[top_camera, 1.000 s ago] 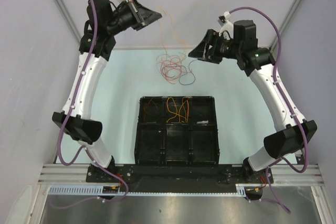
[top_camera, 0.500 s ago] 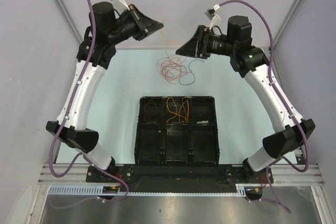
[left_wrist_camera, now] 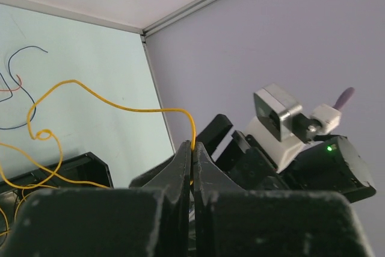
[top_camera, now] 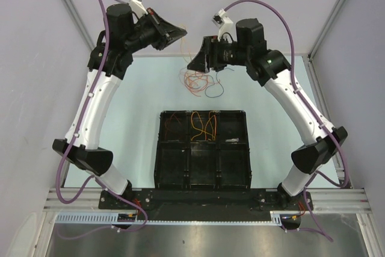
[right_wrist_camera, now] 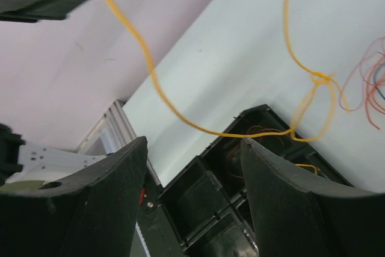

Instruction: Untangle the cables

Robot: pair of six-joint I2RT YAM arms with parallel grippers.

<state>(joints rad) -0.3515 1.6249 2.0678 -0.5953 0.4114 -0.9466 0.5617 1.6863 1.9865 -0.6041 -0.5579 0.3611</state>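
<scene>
Left gripper (left_wrist_camera: 193, 148) is pinched tight on a thin orange cable (left_wrist_camera: 144, 110), its two fingers pressed together and the wire coming out of the seam between the tips. In the left wrist view the cable runs away to the left, arcs up, dips, and closes into a small knot (left_wrist_camera: 41, 133) before going on in loose loops toward the lower left. The right wrist view shows the same strand (right_wrist_camera: 150, 71) slanting down from the top left corner. It sags across the frame and climbs to that knot (right_wrist_camera: 322, 78) at the right, where a second length rises to the top edge.

Past the knot lie the rest of the cables (top_camera: 198, 79), a loose tangle of red, orange and dark blue wires. They rest on the pale green table (top_camera: 138, 100), near the far edge of a black compartment tray (top_camera: 159, 148). The right gripper (top_camera: 194, 64) hangs over the tangle's far side (whether it touches any wire cannot be told from above). Its fingers (right_wrist_camera: 108, 197) stand wide apart and grip nothing; the orange strand crosses the gap farther off. In the tray, orange wires (top_camera: 204, 126) lie in the far middle compartment and red wires (top_camera: 171, 126) in the far left one
</scene>
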